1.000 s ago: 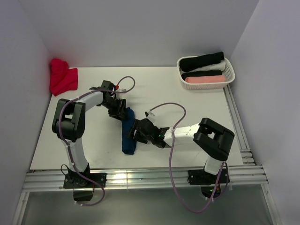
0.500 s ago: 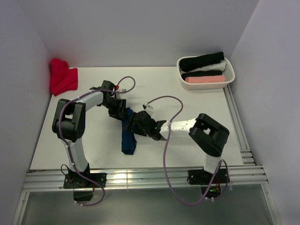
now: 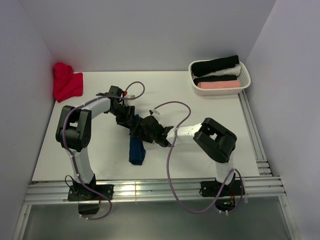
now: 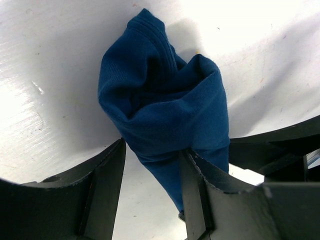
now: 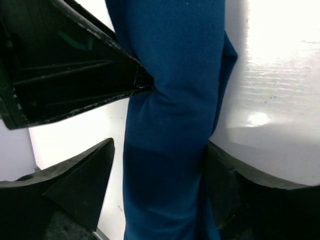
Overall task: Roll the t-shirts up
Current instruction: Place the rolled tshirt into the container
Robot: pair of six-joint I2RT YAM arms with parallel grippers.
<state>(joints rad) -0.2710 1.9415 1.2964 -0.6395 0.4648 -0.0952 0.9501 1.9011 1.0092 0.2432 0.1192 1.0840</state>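
Note:
The navy blue t-shirt lies as a narrow roll on the white table, lengthwise toward the near edge. My left gripper sits at its far end. In the left wrist view the fingers stand close together, pinching the bunched end of the roll. My right gripper is just below it on the roll. In the right wrist view its gripper is open astride the roll, with a gap on the left. No print shows.
A red t-shirt lies crumpled at the far left corner. A white basket at the far right holds black, white and pink rolls. The left gripper's black body is close above the right fingers. Rails run along the near edge.
My right gripper has moved up and left along the roll, from its middle to just below the left gripper. The left gripper has stayed at the roll's far end.

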